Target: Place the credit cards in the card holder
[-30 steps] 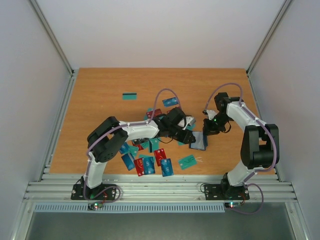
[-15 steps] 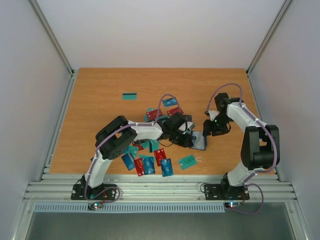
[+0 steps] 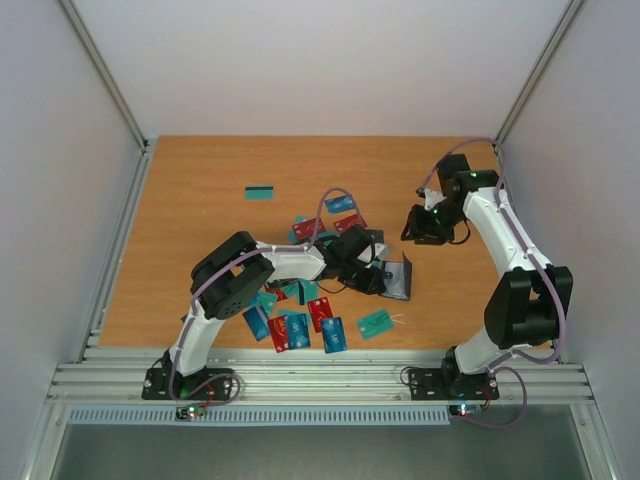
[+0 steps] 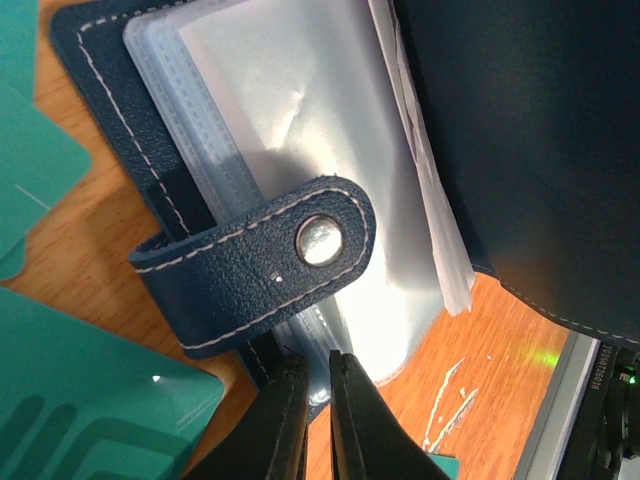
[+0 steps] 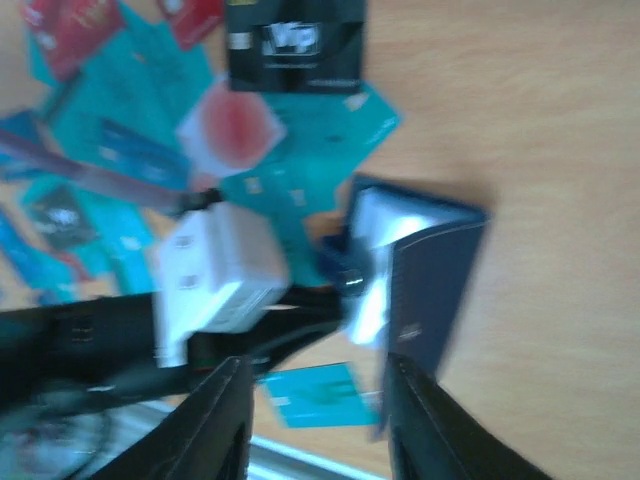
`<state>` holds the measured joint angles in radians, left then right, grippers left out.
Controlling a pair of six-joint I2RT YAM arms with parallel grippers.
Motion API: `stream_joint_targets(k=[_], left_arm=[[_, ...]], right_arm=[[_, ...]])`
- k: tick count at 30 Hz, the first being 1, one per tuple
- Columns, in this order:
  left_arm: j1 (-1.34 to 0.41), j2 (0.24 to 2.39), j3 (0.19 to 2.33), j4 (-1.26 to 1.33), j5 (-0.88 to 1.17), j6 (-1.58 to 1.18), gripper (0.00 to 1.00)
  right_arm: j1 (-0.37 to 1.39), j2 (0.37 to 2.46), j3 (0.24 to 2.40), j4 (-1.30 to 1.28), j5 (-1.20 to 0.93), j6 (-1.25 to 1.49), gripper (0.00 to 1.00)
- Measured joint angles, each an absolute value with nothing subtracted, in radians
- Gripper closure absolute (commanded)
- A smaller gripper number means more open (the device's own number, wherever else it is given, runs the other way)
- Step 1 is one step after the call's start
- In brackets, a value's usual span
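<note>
The dark navy card holder (image 3: 400,278) lies open on the wooden table, its far cover tilted up. Close up, the card holder (image 4: 520,150) shows clear sleeves (image 4: 300,130) and a clasp tab (image 4: 260,265) with a snap. My left gripper (image 3: 378,276) (image 4: 318,375) is shut on the near edge of the sleeves. My right gripper (image 3: 415,228) (image 5: 320,400) hangs open and empty above and behind the card holder (image 5: 430,290). Several credit cards (image 3: 300,325) in blue, red and teal lie scattered left of the holder, with teal ones (image 4: 90,400) beside it.
A lone teal card (image 3: 260,192) lies far left at the back, and another teal card (image 3: 375,323) lies in front of the holder. A black card (image 5: 295,40) rests behind the pile. Metal rails (image 3: 300,380) and white walls bound the table.
My right gripper opened, let go of the holder's cover and rose and moved back. My left gripper narrowed onto the holder's near edge.
</note>
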<state>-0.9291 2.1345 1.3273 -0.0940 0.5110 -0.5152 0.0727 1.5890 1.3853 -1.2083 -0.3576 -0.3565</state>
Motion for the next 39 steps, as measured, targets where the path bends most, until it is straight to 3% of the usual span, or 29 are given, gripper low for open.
stream_joint_targets(k=[8,12,29,39], left_arm=[[-0.929,2.135,1.327,-0.094,0.511,-0.511,0.92],[-0.929,2.135,1.327,-0.094,0.511,-0.512,0.92],[-0.920,2.135,1.318,-0.087,0.508,-0.527,0.92],[-0.913,2.131,1.307,-0.075,0.516,-0.525,0.90]], right_arm=[[0.224,1.514,1.263,-1.138,-0.540,-0.127,0.93],[0.237,1.530,1.184,-1.122,-0.524,-0.064,0.99],[0.231,1.718,1.106,-1.107,-0.327,-0.096,0.99],[0.093,1.704,1.071,-1.143,-0.251,-0.130,0.99]])
